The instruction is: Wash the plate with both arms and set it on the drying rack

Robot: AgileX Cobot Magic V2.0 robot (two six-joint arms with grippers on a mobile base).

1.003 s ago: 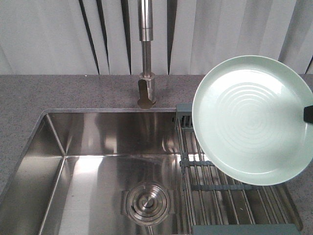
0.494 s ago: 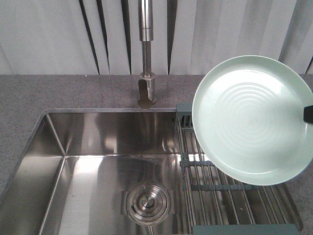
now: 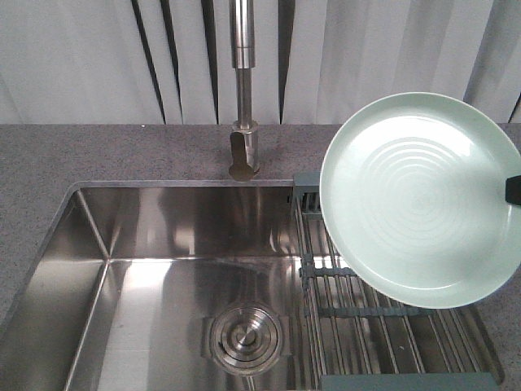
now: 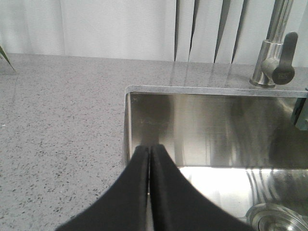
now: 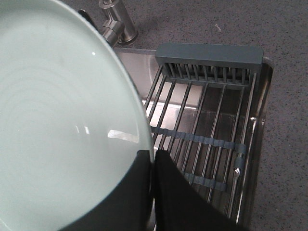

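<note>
Plate (image 3: 419, 199) unmoved, right of frame above drying rack (image 3: 366, 326): a pause. Right gripper (image 5: 153, 156) clamps its rim; left gripper (image 4: 149, 150) pressed together.

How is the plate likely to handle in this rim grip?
Probably stiff: the plate shows no sag though the right fingers pinch only its rim. Likely slippery, given its glossy glare. It could pivot, being held at one edge above the rack.

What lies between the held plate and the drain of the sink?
In the front view, the left edge of the drying rack and then bare sink floor lie between the plate and the drain.
</note>
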